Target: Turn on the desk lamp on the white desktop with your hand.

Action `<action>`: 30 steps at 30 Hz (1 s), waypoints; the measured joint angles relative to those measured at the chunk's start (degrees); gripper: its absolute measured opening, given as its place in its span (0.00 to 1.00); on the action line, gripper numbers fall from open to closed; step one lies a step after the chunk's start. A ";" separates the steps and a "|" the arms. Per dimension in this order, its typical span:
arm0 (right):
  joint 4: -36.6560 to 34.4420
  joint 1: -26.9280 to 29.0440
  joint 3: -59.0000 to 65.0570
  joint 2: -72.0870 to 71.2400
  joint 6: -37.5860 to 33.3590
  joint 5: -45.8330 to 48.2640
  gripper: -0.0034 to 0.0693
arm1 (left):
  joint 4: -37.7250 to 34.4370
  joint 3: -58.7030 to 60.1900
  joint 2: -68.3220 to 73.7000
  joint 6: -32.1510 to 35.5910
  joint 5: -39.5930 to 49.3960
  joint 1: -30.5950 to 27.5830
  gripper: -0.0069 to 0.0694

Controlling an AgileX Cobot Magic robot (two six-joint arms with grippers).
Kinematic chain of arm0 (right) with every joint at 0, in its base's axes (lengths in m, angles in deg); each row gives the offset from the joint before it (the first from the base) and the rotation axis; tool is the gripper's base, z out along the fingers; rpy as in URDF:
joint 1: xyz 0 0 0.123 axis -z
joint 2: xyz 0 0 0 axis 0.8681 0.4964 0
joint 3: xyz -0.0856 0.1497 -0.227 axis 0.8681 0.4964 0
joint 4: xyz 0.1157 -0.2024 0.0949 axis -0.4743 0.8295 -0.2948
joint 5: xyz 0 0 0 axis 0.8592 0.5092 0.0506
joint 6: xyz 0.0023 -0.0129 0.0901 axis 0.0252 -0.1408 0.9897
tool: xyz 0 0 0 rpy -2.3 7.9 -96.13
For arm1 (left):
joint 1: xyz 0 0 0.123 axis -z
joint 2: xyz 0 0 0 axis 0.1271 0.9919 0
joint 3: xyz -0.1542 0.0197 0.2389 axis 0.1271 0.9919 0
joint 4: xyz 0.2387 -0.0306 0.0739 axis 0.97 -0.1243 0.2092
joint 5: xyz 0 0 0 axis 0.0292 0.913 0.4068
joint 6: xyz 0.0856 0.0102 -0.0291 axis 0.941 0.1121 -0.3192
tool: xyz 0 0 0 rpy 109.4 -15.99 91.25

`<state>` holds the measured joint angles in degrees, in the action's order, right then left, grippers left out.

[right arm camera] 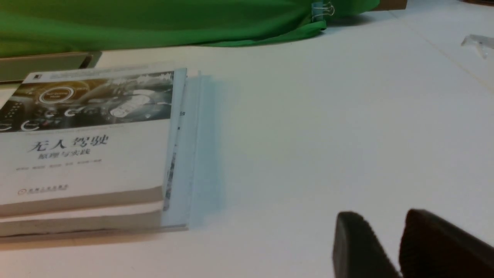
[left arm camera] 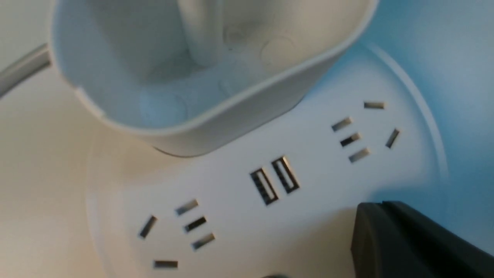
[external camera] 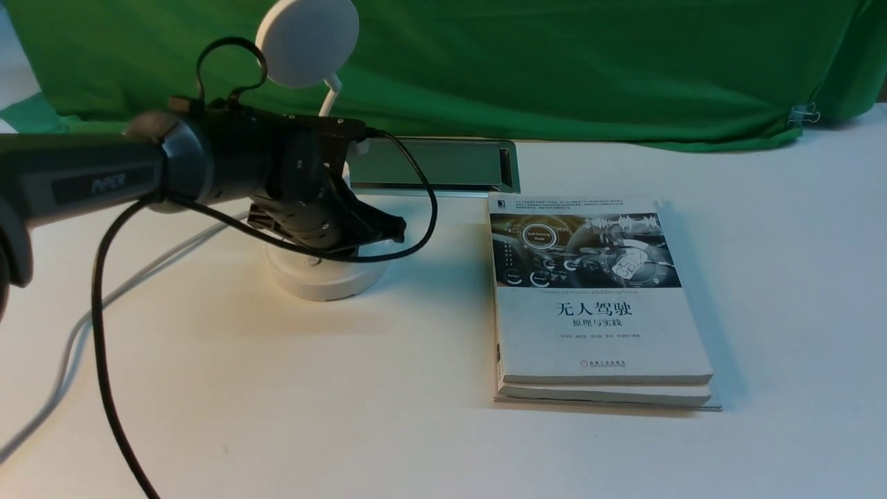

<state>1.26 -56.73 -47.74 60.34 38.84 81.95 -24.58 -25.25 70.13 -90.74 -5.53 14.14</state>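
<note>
One lamp (external camera: 308,43) stood on the table (external camera: 388,416), left jaws over it, closed and empty; right jaws were partly open, empty. Loose cable (external camera: 433,208) beside the lamp could catch, causing a missed button (external camera: 313,261).

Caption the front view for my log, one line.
Black left gripper poised over the round white base of a disc-headed desk lamp, left of stacked books.

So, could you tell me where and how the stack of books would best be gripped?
Probably by the short near edge of the stack of books, coming from the robot's own side, one finger above and one below. The books lie flat, and that edge faces the robot, unobstructed. The bottom cover seems flush with the desktop, so the lower finger may struggle to get under.
</note>
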 joint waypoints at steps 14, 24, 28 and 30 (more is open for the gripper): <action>0.00 0.00 0.00 0.00 0.00 0.00 0.38 | -2.40 3.10 -8.22 0.62 6.81 0.00 0.12; 0.00 0.00 0.00 0.00 0.00 0.04 0.38 | -25.26 14.86 -26.39 19.08 11.59 4.74 0.12; 0.00 0.00 0.00 0.00 0.04 0.04 0.38 | -29.47 22.29 -42.06 25.38 6.62 8.68 0.12; 0.00 0.00 0.00 0.00 0.04 0.04 0.38 | -29.97 24.65 -48.30 27.40 3.60 9.87 0.12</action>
<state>1.26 -56.73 -47.74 60.34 38.88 81.99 -54.55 -0.61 21.83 -63.34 -1.92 24.01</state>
